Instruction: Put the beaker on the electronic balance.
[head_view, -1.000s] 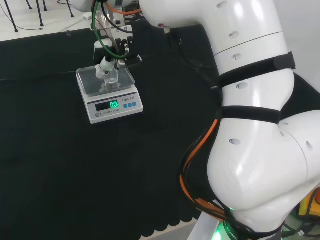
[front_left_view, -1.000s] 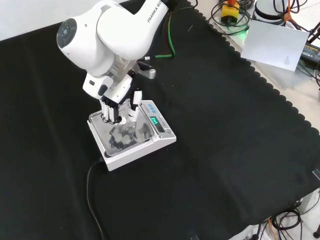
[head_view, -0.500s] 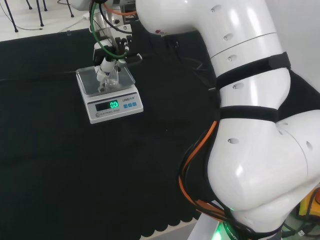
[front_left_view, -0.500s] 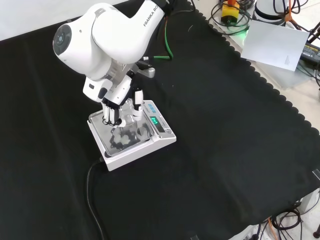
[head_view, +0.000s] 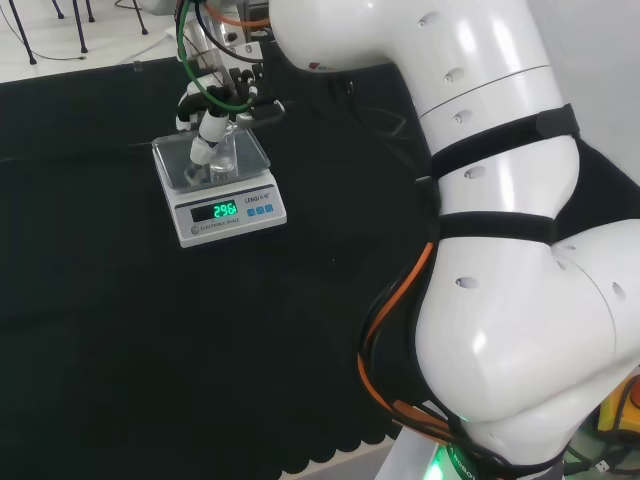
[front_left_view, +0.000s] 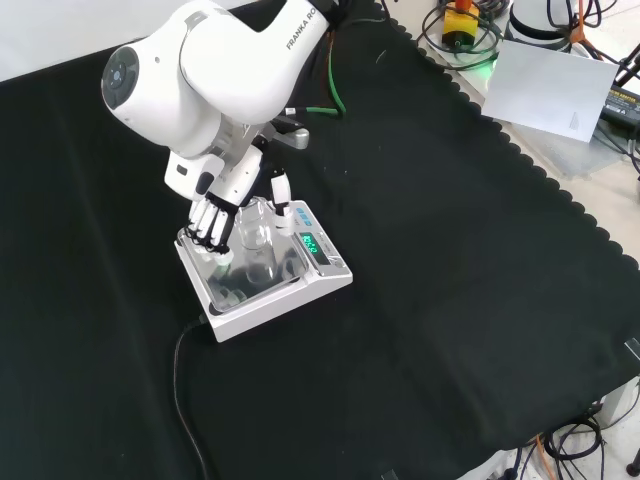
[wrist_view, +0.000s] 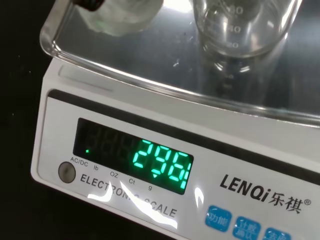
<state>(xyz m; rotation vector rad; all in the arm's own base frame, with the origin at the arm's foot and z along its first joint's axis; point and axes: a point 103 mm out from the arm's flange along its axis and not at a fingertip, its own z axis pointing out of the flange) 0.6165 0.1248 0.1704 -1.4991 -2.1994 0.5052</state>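
A clear glass beaker (front_left_view: 256, 236) stands upright on the steel pan of the white electronic balance (front_left_view: 327, 268). In the head view the beaker (head_view: 222, 159) is on the pan above the balance's (head_view: 228, 222) lit green display. The hand (front_left_view: 226, 184) hovers over the pan with its fingers straightened and spread on either side of the beaker, apart from the glass. From the head view the hand (head_view: 214, 108) sits just beside the beaker. The wrist view has the beaker's base (wrist_view: 241, 31) resting on the pan, the balance front (wrist_view: 150, 202) below it, and a blurred white fingertip (wrist_view: 120, 17) beside it.
A black power cable (front_left_view: 184, 398) runs from the balance toward the cloth's near edge in the front view. A white sheet (front_left_view: 545, 85) and cables lie beyond the cloth's scalloped edge at the top right. The arm's big white links (head_view: 480, 250) take up the head view's right.
The hand has let go of the beaker: its fingers have spread. The beaker now rests on the pan, and the display's digits have changed.
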